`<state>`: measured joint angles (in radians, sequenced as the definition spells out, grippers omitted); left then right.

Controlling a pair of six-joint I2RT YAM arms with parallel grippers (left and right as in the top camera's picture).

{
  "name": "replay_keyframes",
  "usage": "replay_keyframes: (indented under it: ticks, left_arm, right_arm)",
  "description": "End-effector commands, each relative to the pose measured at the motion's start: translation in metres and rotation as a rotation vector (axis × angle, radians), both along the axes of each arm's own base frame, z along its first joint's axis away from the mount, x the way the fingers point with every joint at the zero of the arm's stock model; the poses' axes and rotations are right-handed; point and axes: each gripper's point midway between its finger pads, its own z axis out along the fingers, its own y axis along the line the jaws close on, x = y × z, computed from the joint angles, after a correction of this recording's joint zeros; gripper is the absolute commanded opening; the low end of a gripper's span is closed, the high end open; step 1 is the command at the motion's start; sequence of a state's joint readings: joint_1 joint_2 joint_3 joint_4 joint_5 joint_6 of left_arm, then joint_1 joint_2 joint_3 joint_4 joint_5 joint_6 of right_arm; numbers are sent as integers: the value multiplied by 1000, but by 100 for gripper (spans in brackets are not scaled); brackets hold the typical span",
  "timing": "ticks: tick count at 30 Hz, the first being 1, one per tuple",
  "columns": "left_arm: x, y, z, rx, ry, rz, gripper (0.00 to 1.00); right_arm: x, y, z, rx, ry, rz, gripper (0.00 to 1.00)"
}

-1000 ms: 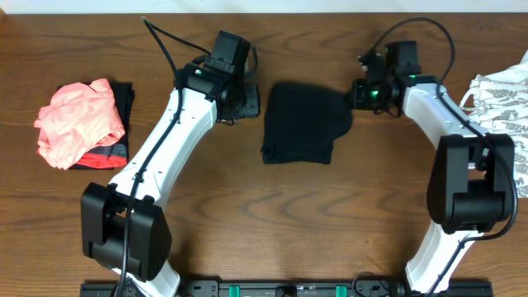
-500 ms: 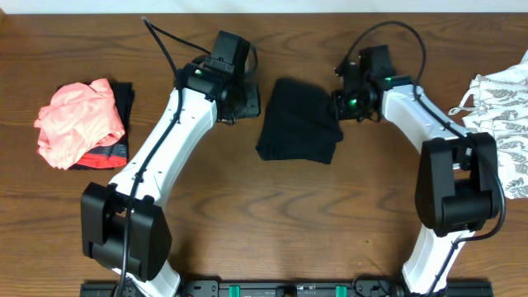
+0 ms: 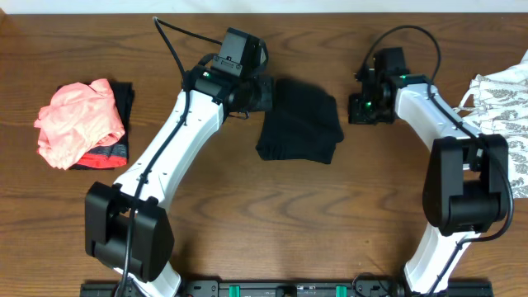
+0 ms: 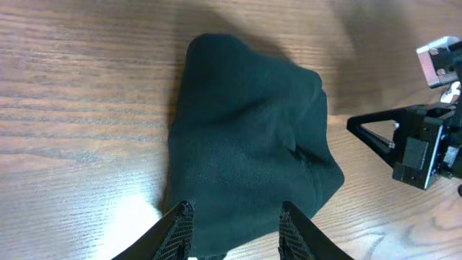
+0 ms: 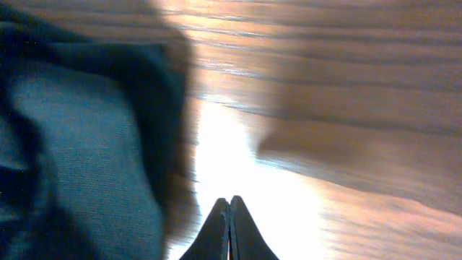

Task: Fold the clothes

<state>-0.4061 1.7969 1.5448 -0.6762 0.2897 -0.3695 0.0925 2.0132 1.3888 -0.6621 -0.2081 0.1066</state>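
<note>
1. Black garment (image 3: 299,124) lay folded into a compact, roughly square bundle on the wooden table (image 3: 247,214), center-back, between the two arms.
2. Left gripper (image 4: 237,206) sat at the bundle's upper-left corner in the overhead view. Jaws were parted, and one finger (image 4: 180,224) and its mate showed against the fabric. Nothing was pinched. Contact with the cloth could not be told.
3. Left arm (image 3: 177,144) stretched diagonally from its base at the front left up to that corner, wrist angled toward the garment.
4. Right gripper (image 5: 229,202) was closed, tips pressed together with nothing between them. It hovered over bare wood just beside the bundle's right edge, apart from the fabric.
5. Right arm (image 3: 429,103) reached back from its front-right base, then bent inward toward the garment.
6. Coral-pink garment (image 3: 78,120) lay crumpled on a dark piece (image 3: 124,124) far left, well apart from both arms.
7. White leaf-patterned garment (image 3: 505,103) lay at the right table edge, partly cut off by the frame.
</note>
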Motion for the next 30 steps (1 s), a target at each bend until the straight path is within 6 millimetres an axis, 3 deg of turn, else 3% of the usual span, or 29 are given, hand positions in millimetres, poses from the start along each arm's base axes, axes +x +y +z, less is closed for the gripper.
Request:
replay_keyframes:
  ticks: [1, 5, 7, 12, 14, 21, 30]
  left_arm:
    - [4, -7, -9, -13, 10, -3, 40]
    - [15, -20, -15, -30, -28, -20, 40]
    - [18, -28, -24, -30, -27, -32, 40]
    - [7, -41, -68, -1, 85, -35, 39]
    - [-1, -44, -85, 20, 132, -42, 39]
    - [-20, -42, -112, 74, 236, -53, 39]
    - [-31, -36, -116, 98, 283, -52, 39]
  right_arm:
    - [8, -4, 18, -12, -47, -27, 1]
    - [22, 10, 36, 46, -131, 29, 1]
    - [36, 18, 61, 90, -214, 51, 1]
    - [61, 48, 124, 239, -389, 171, 1]
    - [64, 59, 135, 287, -423, 204, 1]
    - [62, 92, 123, 357, -407, 274, 1]
    - [55, 137, 70, 408, -300, 313, 1]
